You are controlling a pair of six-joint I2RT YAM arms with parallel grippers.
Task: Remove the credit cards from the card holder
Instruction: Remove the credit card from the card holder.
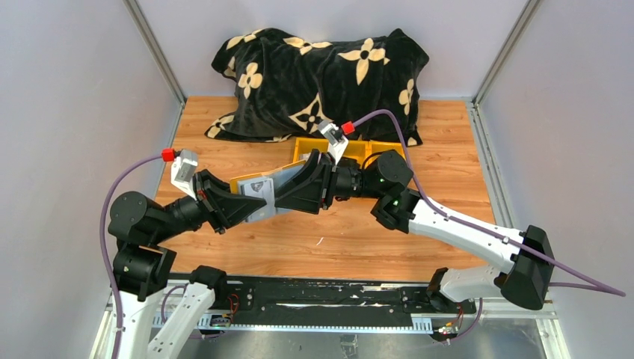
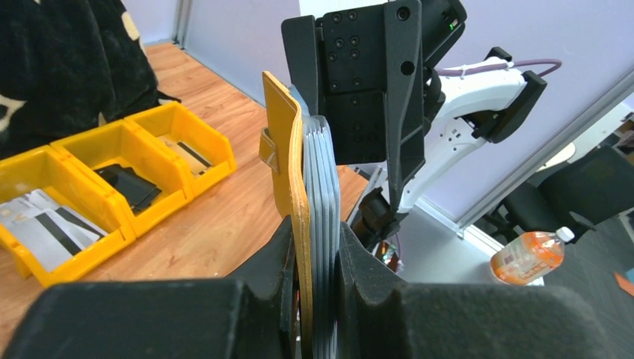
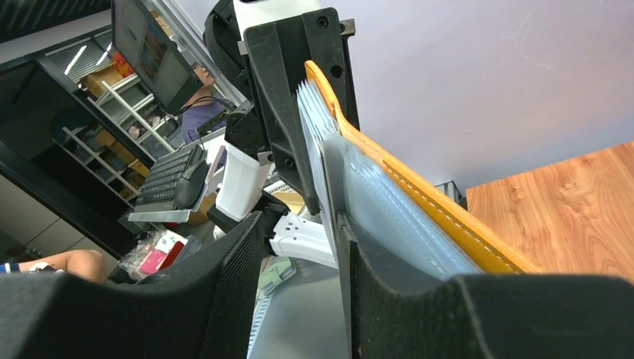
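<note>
Left end effector (image 1: 233,200) is clamped on the card holder (image 1: 258,188) and holds it clear of the desk (image 1: 359,239). In the left wrist view the holder stands edge-on, with the mustard flap on one side and the grey pockets on the other. Right end effector (image 1: 294,191) meets the holder's opposite end. Its fingers stand apart, and one finger (image 3: 374,299) lies against the pockets. Further right, yellow bins (image 1: 310,143) rest on the desk. Pale credit cards (image 2: 41,224) lie inside two of them.
</note>
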